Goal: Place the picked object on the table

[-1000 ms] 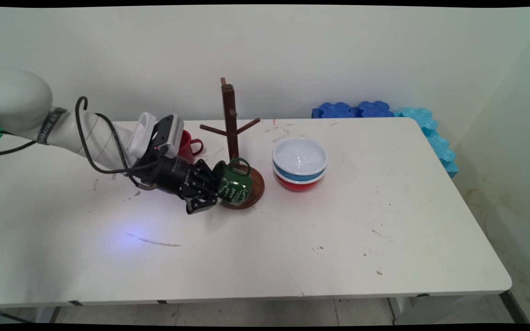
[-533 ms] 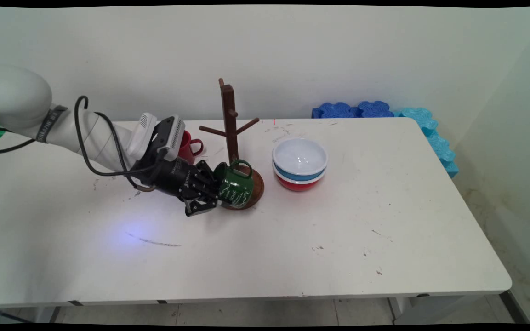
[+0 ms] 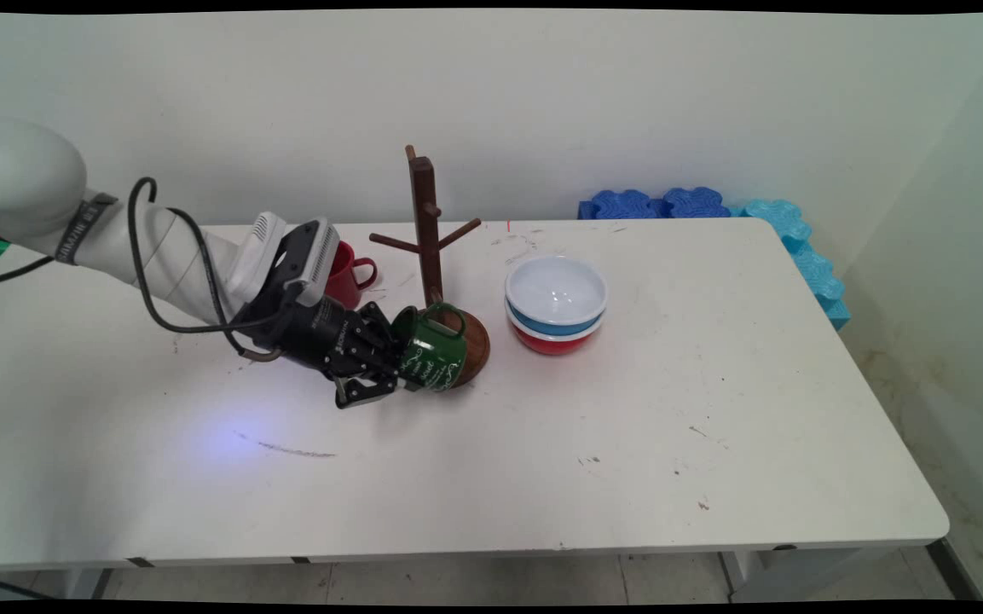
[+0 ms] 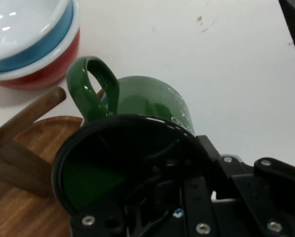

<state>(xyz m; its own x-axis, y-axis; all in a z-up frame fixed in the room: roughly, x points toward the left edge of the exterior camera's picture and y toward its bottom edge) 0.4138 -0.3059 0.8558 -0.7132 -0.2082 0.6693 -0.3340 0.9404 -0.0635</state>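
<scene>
Gripper point(image 3: 378, 368) clamped on rim of green mug point(image 3: 431, 358), one finger inside. Mug tipped on its side, handle up, over round base of wooden mug tree point(image 3: 428, 247). Stacked bowls point(image 3: 556, 303) just right; red mug point(image 3: 346, 271) behind.

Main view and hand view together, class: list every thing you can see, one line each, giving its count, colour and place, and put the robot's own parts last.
green mug: one, dark green with white lettering, tilted on its side, in the claw, over the front of the mug tree's base.
mug tree: one, brown wood, middle of the table, behind the green mug.
red mug: one, red, behind the arm, left of the mug tree.
bowls: two stacked, blue-and-white on red, right of the mug tree.
foam blocks: several, blue, past the table's far right corner.
table: one, white.
arm: one, white, from the left.
claw: one, black, shut on the green mug's rim.
</scene>
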